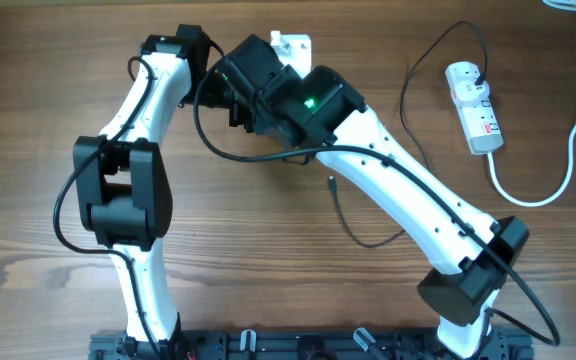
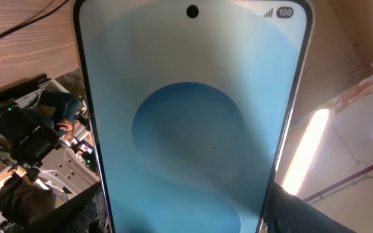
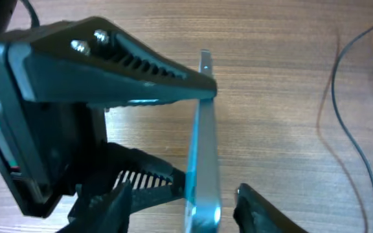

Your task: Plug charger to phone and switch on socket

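Observation:
The phone (image 2: pixel 193 123) is lifted off the table with its cyan-blue screen lit, filling the left wrist view. My left gripper (image 2: pixel 188 217) is shut on its two long edges. In the right wrist view the phone (image 3: pixel 203 162) shows edge-on. My right gripper (image 3: pixel 180 210) is open, its fingers on either side of the phone's end and apart from it. In the overhead view both arms hide the phone. The charger plug tip (image 1: pixel 331 184) lies free on the table, and its black cable (image 1: pixel 418 60) runs to the white socket (image 1: pixel 475 106) at the far right.
A small white part of my right gripper shows above the table. The socket's thick white cord (image 1: pixel 558 180) loops at the right. The black cable (image 3: pixel 348 123) crosses the wood to the right of the phone.

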Tool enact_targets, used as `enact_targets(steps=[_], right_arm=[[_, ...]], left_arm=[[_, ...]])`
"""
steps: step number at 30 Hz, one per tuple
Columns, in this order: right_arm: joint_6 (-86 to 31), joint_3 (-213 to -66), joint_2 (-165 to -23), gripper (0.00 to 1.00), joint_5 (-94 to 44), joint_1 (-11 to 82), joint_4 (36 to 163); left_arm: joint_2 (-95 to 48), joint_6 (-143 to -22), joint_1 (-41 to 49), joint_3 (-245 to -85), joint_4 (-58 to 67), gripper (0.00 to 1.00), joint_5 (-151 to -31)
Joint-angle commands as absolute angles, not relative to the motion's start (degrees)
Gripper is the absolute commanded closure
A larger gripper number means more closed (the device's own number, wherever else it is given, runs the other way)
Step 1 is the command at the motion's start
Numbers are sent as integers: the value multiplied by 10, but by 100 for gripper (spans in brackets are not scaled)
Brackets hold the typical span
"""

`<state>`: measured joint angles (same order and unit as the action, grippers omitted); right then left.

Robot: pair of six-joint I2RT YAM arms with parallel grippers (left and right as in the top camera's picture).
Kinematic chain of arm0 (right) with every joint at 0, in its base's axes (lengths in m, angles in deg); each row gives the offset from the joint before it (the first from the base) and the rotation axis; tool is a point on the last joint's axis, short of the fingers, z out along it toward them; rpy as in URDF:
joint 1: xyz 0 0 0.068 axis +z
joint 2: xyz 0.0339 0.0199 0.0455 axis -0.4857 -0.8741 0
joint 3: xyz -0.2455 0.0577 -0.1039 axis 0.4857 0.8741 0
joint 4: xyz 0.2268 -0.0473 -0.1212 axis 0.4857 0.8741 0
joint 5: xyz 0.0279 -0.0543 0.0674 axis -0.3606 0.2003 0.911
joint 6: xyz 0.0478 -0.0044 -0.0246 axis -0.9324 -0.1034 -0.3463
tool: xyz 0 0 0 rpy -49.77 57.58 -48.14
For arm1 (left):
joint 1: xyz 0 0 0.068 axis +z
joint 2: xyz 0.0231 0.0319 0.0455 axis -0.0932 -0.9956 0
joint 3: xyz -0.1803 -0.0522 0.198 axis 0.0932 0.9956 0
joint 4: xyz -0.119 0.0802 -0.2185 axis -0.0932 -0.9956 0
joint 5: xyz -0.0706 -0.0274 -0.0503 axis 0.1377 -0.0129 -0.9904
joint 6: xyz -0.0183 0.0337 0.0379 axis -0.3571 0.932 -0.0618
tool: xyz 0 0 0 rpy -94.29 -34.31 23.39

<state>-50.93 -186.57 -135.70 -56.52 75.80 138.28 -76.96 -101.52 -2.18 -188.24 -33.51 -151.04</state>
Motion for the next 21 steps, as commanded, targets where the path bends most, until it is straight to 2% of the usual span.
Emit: enact_targets(steps=[1, 8, 17, 21], right_arm=[[-497, -1871, -1364, 50, -575, 758, 1380], [-498, -1871, -1381, 62, -584, 758, 1382], [-499, -1871, -1381, 63, -631, 759, 1383], [-500, -1871, -1381, 68, -631, 759, 1383]], left_arm=[[-744, -1022, -19, -1883, -335, 27, -1538], [-744, -1022, -19, -1883, -335, 27, -1538], [-744, -1022, -19, -1883, -335, 27, -1538], [-744, -1022, -19, -1883, -335, 27, -1538]])
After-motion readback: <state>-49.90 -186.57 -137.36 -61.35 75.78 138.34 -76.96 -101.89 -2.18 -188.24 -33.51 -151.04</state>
